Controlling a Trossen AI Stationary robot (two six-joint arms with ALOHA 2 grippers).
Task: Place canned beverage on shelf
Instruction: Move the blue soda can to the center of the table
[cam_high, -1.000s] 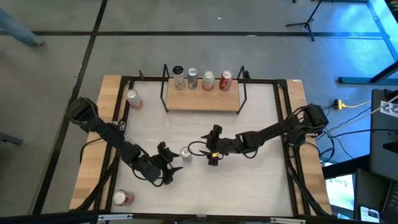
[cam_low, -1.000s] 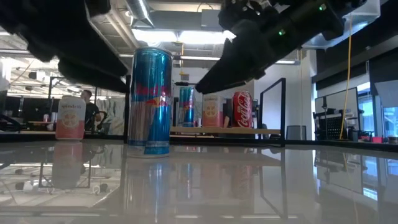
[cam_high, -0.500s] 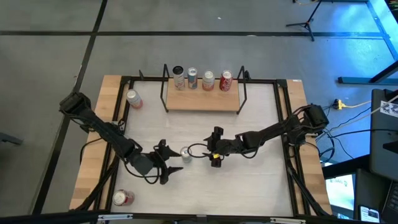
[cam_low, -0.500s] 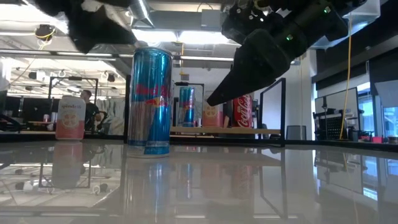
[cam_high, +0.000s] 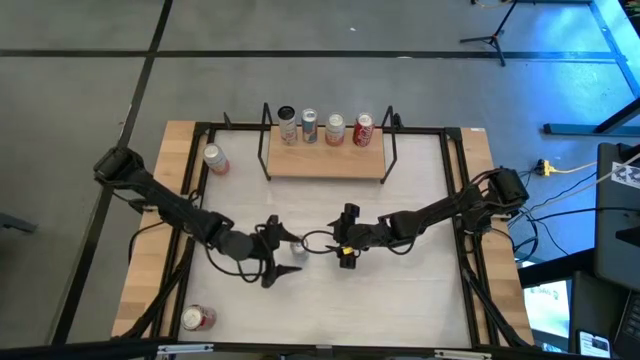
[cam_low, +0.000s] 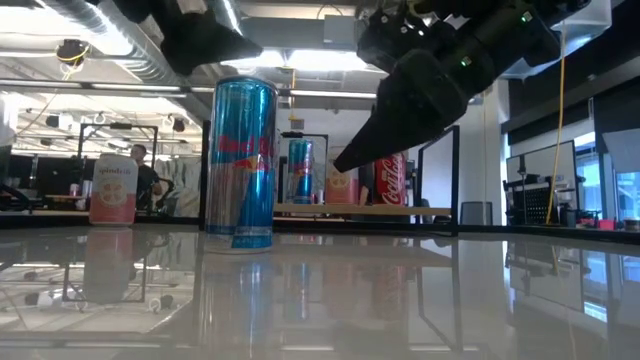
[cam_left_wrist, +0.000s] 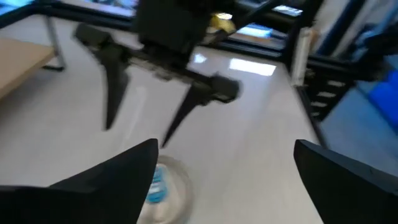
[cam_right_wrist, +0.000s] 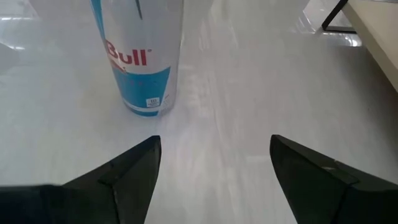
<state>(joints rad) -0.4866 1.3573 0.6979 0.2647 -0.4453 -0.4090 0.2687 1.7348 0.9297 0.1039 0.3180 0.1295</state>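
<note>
A tall blue-and-silver can (cam_high: 297, 247) stands upright on its base on the white table top, mid-table; the low view shows it too (cam_low: 240, 165). My left gripper (cam_high: 278, 253) hovers open just left of and above it, and the can's top (cam_left_wrist: 158, 186) shows low between its fingers. My right gripper (cam_high: 345, 238) is open to the can's right, pointing down at it (cam_right_wrist: 140, 56) without touching. The shelf (cam_high: 325, 165) stands at the far edge, with several cans (cam_high: 325, 128) along its back.
A pink can (cam_high: 215, 160) stands on the white table top at its left side, and a red can (cam_high: 197, 318) sits near the front left corner. A black metal frame (cam_high: 460, 200) runs around the table top. The front strip of the shelf board is bare.
My left gripper has risen from beside the blue can to above it, swinging toward the table's far and right side, and its fingers stand wider apart. My right gripper has tipped a little further down in place. The can has kept still.
</note>
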